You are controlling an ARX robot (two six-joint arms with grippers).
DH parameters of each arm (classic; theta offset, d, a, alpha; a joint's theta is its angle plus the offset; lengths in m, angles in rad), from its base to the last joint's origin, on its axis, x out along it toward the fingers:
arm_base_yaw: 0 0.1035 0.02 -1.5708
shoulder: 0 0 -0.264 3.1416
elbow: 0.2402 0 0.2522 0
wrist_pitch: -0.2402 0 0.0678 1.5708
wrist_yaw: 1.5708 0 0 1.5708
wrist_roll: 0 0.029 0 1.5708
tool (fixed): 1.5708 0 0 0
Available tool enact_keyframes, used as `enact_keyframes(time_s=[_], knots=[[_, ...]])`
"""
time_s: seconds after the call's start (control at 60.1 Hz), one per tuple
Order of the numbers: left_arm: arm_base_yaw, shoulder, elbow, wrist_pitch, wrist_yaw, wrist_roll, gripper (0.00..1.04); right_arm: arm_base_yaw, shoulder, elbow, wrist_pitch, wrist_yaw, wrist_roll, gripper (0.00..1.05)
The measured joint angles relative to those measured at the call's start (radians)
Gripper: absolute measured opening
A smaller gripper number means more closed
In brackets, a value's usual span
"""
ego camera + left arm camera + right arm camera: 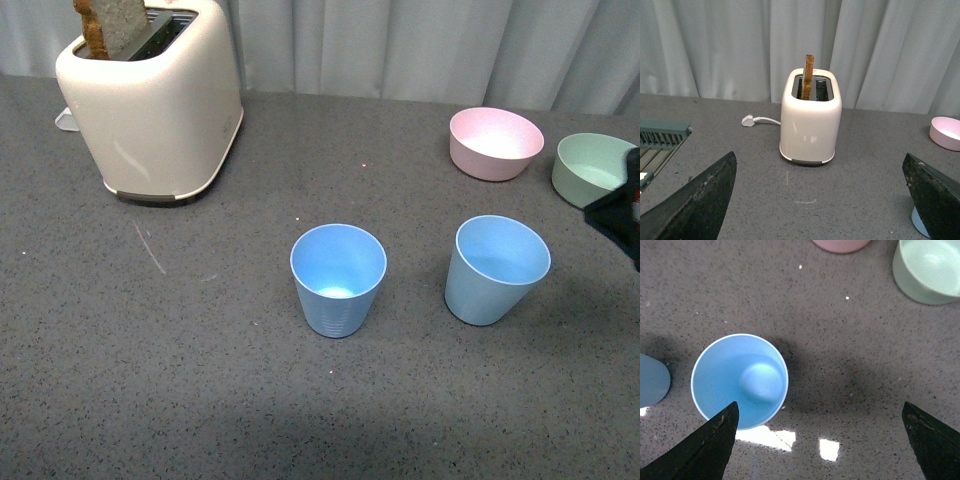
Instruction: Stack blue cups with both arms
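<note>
Two light blue cups stand upright and apart on the grey table: the left blue cup and the right blue cup. My right gripper is open and empty above the table. One blue cup sits below it, close to one finger and off to the side of the gap between the jaws. The other cup shows at the picture's edge. Part of the right arm shows at the front view's right edge. My left gripper is open and empty, with a sliver of a blue cup beside one finger.
A cream toaster holding toast stands at the back left, its plug lying beside it. A pink bowl and a green bowl sit at the back right. A green rack shows in the left wrist view.
</note>
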Motion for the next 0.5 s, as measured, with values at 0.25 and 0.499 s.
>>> enact_keyframes(time_s=[0.25,0.499], knots=[[0.0,0.0,0.0,0.0,0.0,0.0,0.98,0.04,0.236,0.171,-0.081,0.026,0.107,0.95],[0.0,0.0,0.0,0.0,0.0,0.0,0.98,0.051,0.317,0.22,-0.119,0.038,0.143,0.82]])
